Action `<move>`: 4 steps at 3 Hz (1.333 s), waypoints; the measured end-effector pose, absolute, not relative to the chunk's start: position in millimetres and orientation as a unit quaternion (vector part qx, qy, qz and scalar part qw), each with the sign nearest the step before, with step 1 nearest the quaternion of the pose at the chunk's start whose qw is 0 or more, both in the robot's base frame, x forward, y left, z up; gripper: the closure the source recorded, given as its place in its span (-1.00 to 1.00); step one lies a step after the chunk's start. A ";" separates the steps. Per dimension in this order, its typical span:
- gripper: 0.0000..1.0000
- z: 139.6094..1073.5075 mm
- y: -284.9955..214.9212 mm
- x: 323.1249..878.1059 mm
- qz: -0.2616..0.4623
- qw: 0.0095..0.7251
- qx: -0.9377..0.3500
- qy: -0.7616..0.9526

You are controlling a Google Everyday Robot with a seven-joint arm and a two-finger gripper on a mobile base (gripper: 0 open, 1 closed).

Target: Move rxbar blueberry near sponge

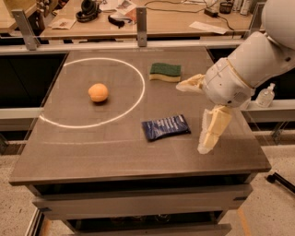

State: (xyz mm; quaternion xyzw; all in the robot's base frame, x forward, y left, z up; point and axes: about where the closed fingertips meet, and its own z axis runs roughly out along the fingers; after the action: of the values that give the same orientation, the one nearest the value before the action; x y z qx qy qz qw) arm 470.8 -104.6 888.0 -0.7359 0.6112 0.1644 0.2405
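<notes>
Tool [191, 118]: pale, two-fingered, on a white arm coming in from the right. It hangs just right of the rxbar blueberry [165, 127], spread wide. One finger points left above the worktop and the other points down at its near right part. Nothing is between the fingers, and the bar is not touched. Whether the lower fingertip meets the surface cannot be told.

The rxbar blueberry is a flat, rectangular, dark navy foil wrapper with pale print. It lies flat and slightly skewed, right of centre.

Behind the bar and well apart from it lies the sponge [165, 72], a rectangle with a dark green top and pale yellow foam.

Left of the bar and further back, a round orange fruit [98, 92] sits inside a white painted ring [143, 85]; the bar is just outside the ring.

The worktop [115, 156] is a dark grey-brown slab. Far behind the bar is a wooden desk [184, 20] with black headphones [87, 9]. To the bar's right is a clear bottle [266, 96].
</notes>
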 end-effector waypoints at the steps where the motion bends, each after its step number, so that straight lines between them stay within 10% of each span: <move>1: -1.00 877.8 -91.5 478.5 0.190 0.255 -0.746 0.586; 4: -1.00 842.4 -83.0 510.0 0.228 0.274 -0.738 0.573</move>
State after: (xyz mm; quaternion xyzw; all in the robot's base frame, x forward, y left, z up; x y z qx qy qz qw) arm 510.0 -83.0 842.4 -0.7383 0.5729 0.2276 0.2737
